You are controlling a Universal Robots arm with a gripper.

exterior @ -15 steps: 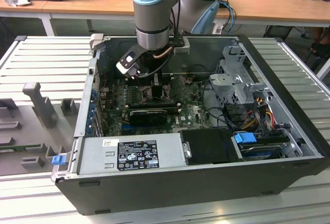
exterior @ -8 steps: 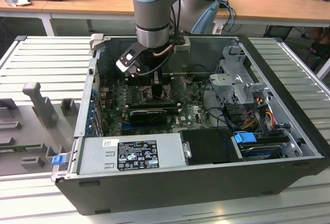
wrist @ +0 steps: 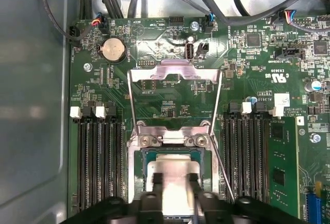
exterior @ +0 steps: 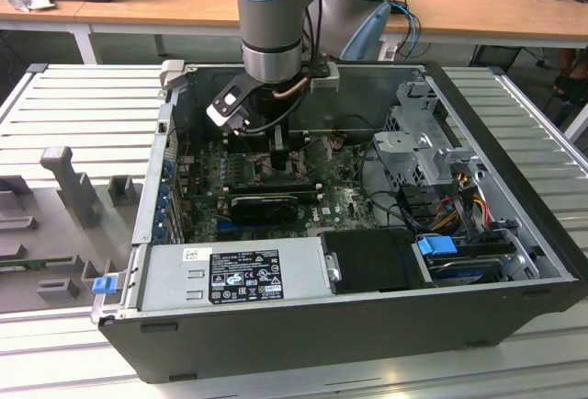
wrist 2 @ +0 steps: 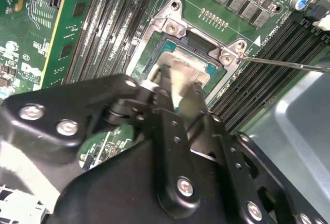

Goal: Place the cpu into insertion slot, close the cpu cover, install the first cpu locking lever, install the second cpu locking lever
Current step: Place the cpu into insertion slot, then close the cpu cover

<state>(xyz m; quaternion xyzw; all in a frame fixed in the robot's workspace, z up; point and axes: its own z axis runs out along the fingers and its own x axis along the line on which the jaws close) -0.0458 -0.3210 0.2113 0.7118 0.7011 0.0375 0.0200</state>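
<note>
PC case [exterior: 276, 325] lying open side up on a slatted metal table [exterior: 83, 105], so my arm [exterior: 271, 13] can reach straight down into its far half, wrist over the motherboard [wrist: 170, 43].

My jaws are partly open w/ the cpu [wrist: 175, 171] between them. They aren't clamped on it yet. Its pale face sits inside the metal rim of the insertion slot [wrist: 136, 162], mid-board between two banks of long black RAM slots [wrist: 100, 157]. Can't tell if it's fully seated or just above the contacts.

First wrist view, looking along the board: the cpu cover [wrist: 175, 73] stands swung up from the slot's hinge edge, green board visible thru its central opening. It's up & out of the way, which leaves the slot open for the chip. A thin locking lever [wrist: 223, 170] runs beside the slot. I judge it unlatched, which frees the cover to stand.

Second wrist view, closer & slanted: the two hinge screws [wrist 2: 174, 27] at the slot's edge, & the lever as a long wire reaching out over the RAM slots.

Exterior view adds the wider setting, e.g. the power supply [exterior: 243, 275] along the case's near wall.
</note>
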